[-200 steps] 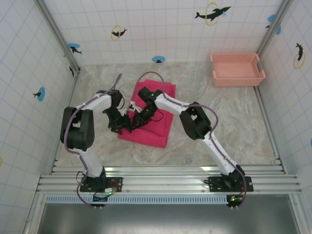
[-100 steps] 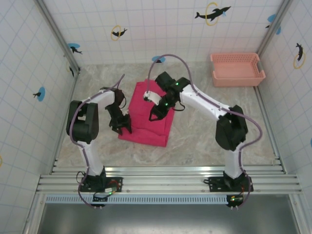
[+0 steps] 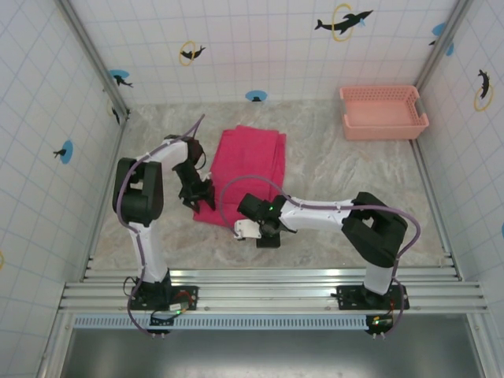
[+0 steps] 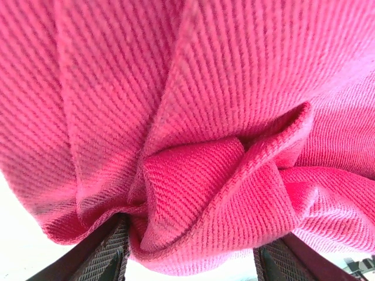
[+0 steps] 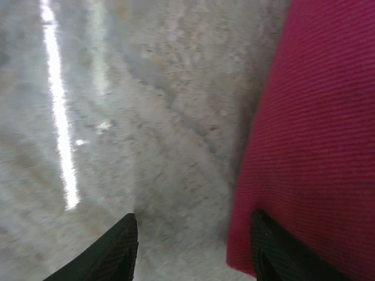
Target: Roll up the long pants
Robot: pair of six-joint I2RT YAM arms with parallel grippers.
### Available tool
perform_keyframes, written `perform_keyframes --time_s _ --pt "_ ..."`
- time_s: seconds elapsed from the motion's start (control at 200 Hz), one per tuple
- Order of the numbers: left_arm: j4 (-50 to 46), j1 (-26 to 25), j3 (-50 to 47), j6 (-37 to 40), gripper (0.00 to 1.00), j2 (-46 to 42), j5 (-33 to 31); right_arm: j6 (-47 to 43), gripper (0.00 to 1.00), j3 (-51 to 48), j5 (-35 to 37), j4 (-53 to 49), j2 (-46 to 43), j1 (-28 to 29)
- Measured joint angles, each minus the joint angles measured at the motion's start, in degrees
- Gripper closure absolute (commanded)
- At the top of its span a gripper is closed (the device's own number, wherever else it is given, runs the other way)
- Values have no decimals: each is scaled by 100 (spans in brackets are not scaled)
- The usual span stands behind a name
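Left claw (image 3: 197,191) at the left edge of the long pants (image 3: 248,161), seen from above; in the left wrist view its two fingers (image 4: 111,252) stand wide apart, and a bunched, creased fold of the magenta cloth fills the gap between them and hides their tips. Right claw (image 3: 253,231) low over the bench (image 3: 354,181), just beside the near edge of the pants; in the right wrist view its fingers (image 5: 117,252) are likewise spread with nothing between them, one over bare marbled surface, the other at the border of the cloth. The pants lie folded in a long, flat, roughly rectangular stack near the middle of the bench, running from the far side towards the arms, between the two claws at the near end. A salmon-pink lattice basket (image 3: 383,112) sits at the far right corner, well apart from the pants and from both arms.
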Motion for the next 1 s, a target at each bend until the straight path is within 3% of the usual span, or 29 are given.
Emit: perform_keyframes --time_s 0.26,0.49,0.56,0.616,0.716,0.796,1.001 --pt "-177 0 212 175 43 157 -24 -348 46 -741 1012 1484 -319 295" --pt "-284 0 293 334 43 214 -94 -481 50 -651 1561 2133 -15 374" --pt "-308 0 304 413 43 216 -129 -496 57 -398 1694 2210 234 367" --pt "-332 0 304 433 43 216 -170 -476 69 -164 1738 2188 439 348" --pt "-372 7 330 483 42 219 -271 -442 82 203 1556 1880 684 278" --pt "-428 11 385 549 39 219 -334 -433 88 402 1202 1589 730 160" --pt "-632 221 925 562 34 227 -358 -310 89 848 -538 507 664 -411"
